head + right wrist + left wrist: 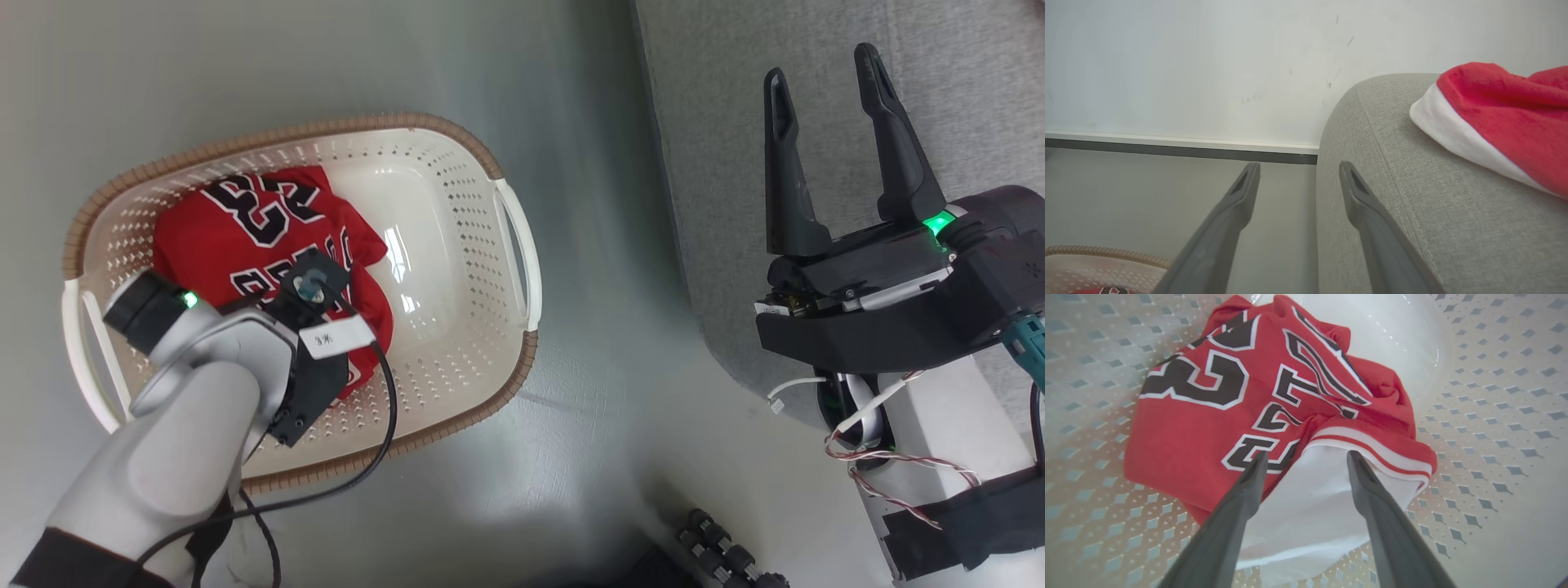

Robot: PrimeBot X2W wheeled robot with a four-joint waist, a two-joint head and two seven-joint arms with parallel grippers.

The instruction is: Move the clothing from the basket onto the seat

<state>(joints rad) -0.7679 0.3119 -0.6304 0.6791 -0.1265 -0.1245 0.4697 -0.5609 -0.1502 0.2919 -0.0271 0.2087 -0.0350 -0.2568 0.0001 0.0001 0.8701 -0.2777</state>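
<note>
Closest in, at 7 o'clock of the head view, the pale left forearm reaches down into the oval cream perforated plastic laundry basket point(457, 327) with its brown woven-look rim. The wrist housing hides the fingers there. The left wrist view shows them: the left claw point(1306, 457) is spread, one finger over the lettering and the other on the red-and-white striped band. Between the tips lies the white inner side of the red jersey with dark white-edged numerals point(1208, 428). Whether the tips are already touching the cloth I cannot tell. The straddle looks meant to gather a fold at that edge, where the fabric is doubled and easy to pinch.

The jersey lies bunched toward 9 o'clock of the basket floor, leaving the 3 o'clock half bare.

Across the grey floor point(596, 367), at 3 o'clock of the head view, the right claw point(820, 69) is spread and empty, poised over the edge of the large grey fabric sofa point(710, 122), probably waiting clear of the drop zone.

Farther on, the right wrist view shows a second red garment with a white band point(1506, 110) resting on the sofa at 2 o'clock. So I judge part of the job done.
</note>
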